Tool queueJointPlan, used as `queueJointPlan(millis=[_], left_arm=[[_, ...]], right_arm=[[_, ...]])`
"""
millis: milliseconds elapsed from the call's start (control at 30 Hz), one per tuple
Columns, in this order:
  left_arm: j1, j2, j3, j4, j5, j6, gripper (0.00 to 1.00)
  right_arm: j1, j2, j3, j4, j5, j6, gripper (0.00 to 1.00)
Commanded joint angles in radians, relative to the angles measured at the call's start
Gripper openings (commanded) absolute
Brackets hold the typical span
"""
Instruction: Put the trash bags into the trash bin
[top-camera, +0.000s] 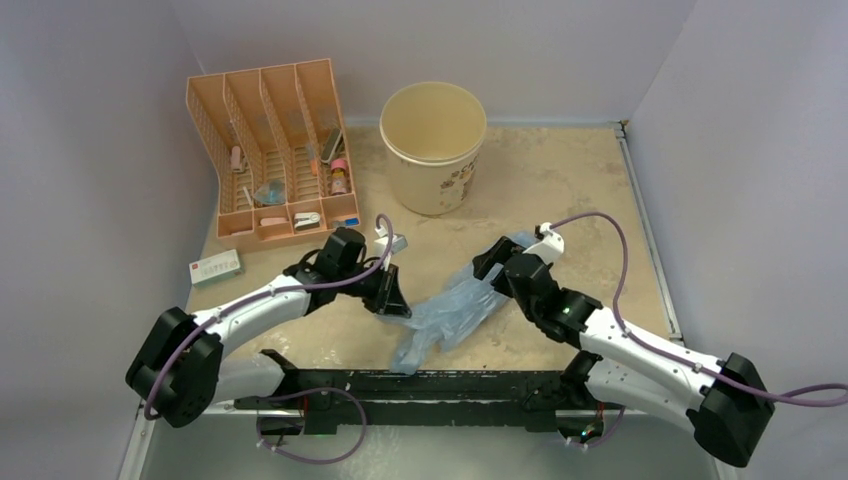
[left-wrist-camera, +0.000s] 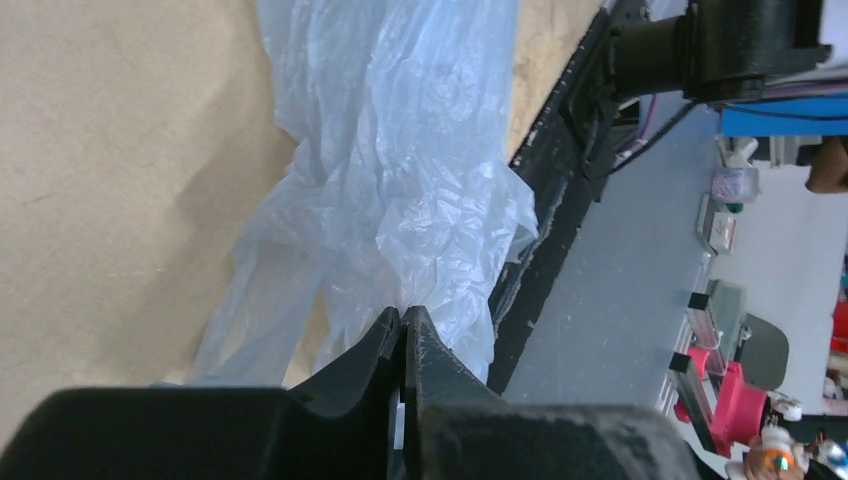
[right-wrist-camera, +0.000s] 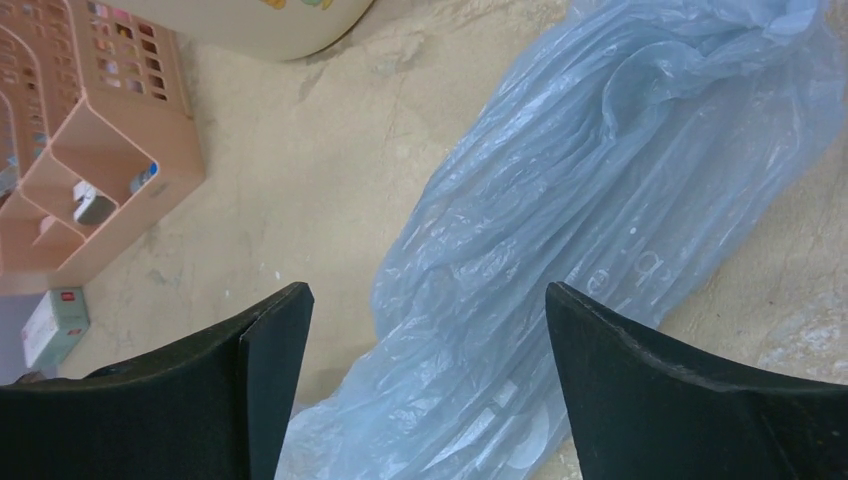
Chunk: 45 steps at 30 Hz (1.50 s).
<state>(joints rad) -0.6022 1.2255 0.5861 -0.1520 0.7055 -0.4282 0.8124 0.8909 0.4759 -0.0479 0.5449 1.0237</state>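
The light-blue crinkly trash bag (top-camera: 455, 310) lies stretched out on the table between my two arms. It also shows in the left wrist view (left-wrist-camera: 400, 180) and in the right wrist view (right-wrist-camera: 580, 230). The cream-beige trash bin (top-camera: 433, 150) stands upright and empty at the back centre, and its lower wall shows in the right wrist view (right-wrist-camera: 260, 25). My left gripper (top-camera: 398, 305) is at the bag's left edge, its jaws closed with a fold of the bag pinched at the tips (left-wrist-camera: 402, 315). My right gripper (top-camera: 490, 268) is open over the bag's far right end (right-wrist-camera: 425, 300).
An orange slotted organizer rack (top-camera: 272, 150) with small items stands at the back left, also in the right wrist view (right-wrist-camera: 90, 170). A small white box (top-camera: 215, 267) lies left of the left arm. A black rail (top-camera: 420, 385) runs along the table's near edge.
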Motion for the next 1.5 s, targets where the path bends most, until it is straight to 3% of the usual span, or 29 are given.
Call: queueJointPlan(millis=[0, 133, 200, 300, 433, 567, 633, 700, 800, 1000, 1067, 1100, 1133, 1167, 1233, 1367, 1467], left_arm=[[-0.011, -0.07, -0.029, 0.118, 0.092, -0.055, 0.0], [-0.013, -0.137, -0.045, 0.124, 0.112, -0.087, 0.0], [-0.015, -0.172, -0.05, 0.118, 0.113, -0.102, 0.0], [-0.015, -0.216, -0.065, 0.121, 0.119, -0.124, 0.0], [-0.018, -0.248, -0.087, 0.172, 0.15, -0.165, 0.0], [-0.022, -0.258, -0.092, 0.174, 0.198, -0.17, 0.0], [-0.027, -0.261, -0.097, 0.183, 0.232, -0.175, 0.0], [-0.031, -0.274, -0.104, 0.206, 0.236, -0.187, 0.0], [-0.031, -0.299, -0.101, 0.181, 0.183, -0.187, 0.0], [-0.031, -0.328, -0.091, 0.162, 0.143, -0.199, 0.0], [-0.031, -0.334, -0.093, 0.158, 0.143, -0.198, 0.0], [-0.031, -0.338, -0.094, 0.155, 0.142, -0.196, 0.0], [-0.031, -0.339, -0.094, 0.154, 0.141, -0.193, 0.0], [-0.031, -0.34, -0.097, 0.154, 0.142, -0.19, 0.0], [-0.031, -0.34, -0.109, 0.157, 0.144, -0.187, 0.0], [-0.03, -0.333, -0.118, 0.169, 0.154, -0.193, 0.0], [-0.031, -0.341, -0.116, 0.168, 0.166, -0.186, 0.0]], right_arm=[[-0.006, 0.034, 0.086, -0.059, 0.041, -0.016, 0.92], [-0.007, 0.085, 0.17, -0.239, 0.281, 0.04, 0.98], [-0.012, 0.116, 0.192, -0.234, 0.281, -0.01, 0.99], [-0.024, 0.171, 0.18, -0.128, 0.164, -0.076, 0.96], [-0.042, 0.219, 0.158, 0.003, 0.035, -0.136, 0.66], [-0.049, 0.243, 0.194, 0.043, 0.009, -0.192, 0.35], [-0.05, 0.252, 0.218, 0.089, -0.03, -0.249, 0.3], [-0.052, 0.265, 0.245, 0.102, -0.065, -0.278, 0.41], [-0.053, 0.282, 0.303, 0.024, -0.05, -0.273, 0.68], [-0.052, 0.208, 0.268, -0.102, 0.011, -0.207, 0.96], [-0.052, 0.17, 0.214, -0.095, -0.002, -0.13, 0.99], [-0.051, 0.151, 0.186, -0.064, 0.079, -0.049, 0.99], [-0.05, 0.136, 0.181, -0.14, 0.118, 0.112, 0.99], [-0.05, 0.121, 0.169, -0.131, 0.088, 0.125, 0.99], [-0.05, 0.079, 0.095, 0.021, -0.065, -0.125, 0.99], [-0.053, 0.046, -0.005, 0.098, -0.205, -0.065, 0.99], [-0.055, 0.071, -0.029, 0.147, -0.215, -0.013, 0.98]])
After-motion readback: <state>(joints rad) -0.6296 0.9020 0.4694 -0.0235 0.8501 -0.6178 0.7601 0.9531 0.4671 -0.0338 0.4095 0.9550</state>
